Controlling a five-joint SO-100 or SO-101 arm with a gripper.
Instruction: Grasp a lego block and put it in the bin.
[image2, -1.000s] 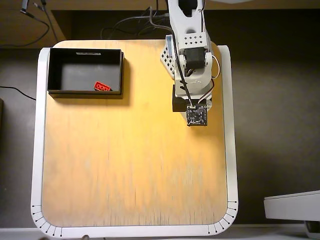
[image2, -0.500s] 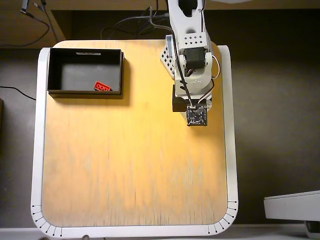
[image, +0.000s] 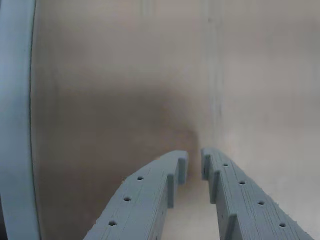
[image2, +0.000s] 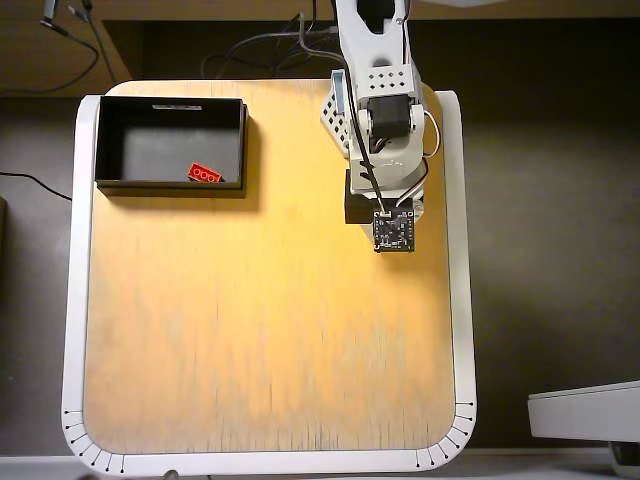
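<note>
Overhead view: your counter (image2: 270, 330) is a light wood board with a white rim, on a dark surface; cables (image2: 270, 55) trail at the top. The bin (image2: 100, 140) sits at the board's top-left corner, and the lego block (image2: 204, 173) lies inside it by the lower wall. The arm (image2: 380, 110) is at top right, well apart from the bin.

Wrist view: only here do you see the claw (image: 195, 162), clenched to a narrow slit with nothing in it, over bare wood. No bin or block here.
</note>
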